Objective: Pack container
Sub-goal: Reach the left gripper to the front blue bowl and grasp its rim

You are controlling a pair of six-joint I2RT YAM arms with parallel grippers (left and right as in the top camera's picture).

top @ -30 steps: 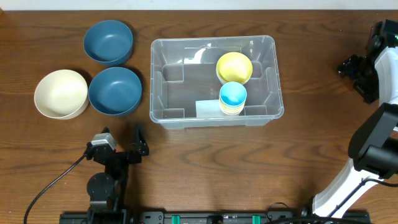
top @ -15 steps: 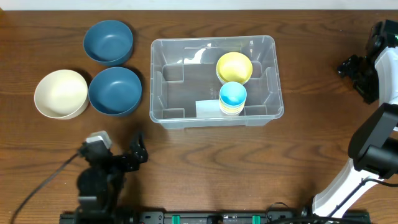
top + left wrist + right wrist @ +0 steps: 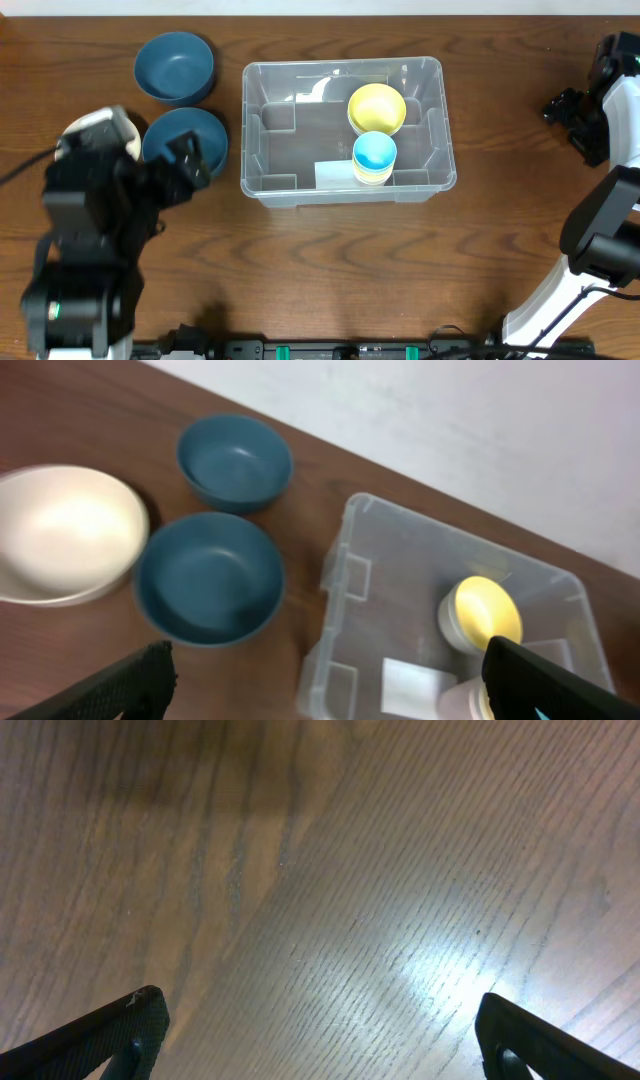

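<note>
Overhead, the container (image 3: 340,64) is sitting mid-table, holding a yellow bowl (image 3: 376,108) and a blue cup (image 3: 375,150) in its right half. The left gripper (image 3: 190,160) is hovering over the blue bowl (image 3: 170,130) just left of it, and the right gripper (image 3: 567,106) is idling well to its right. In the left wrist view, the fingers (image 3: 140,680) are standing wide apart and a white wall (image 3: 450,420) is showing beyond the container. I judge it should be pinching that bowl's rim, then lifting clear of the container's wall. In the right wrist view, the jaws are gaping, empty, over the glossy dark wood table (image 3: 320,870).
</note>
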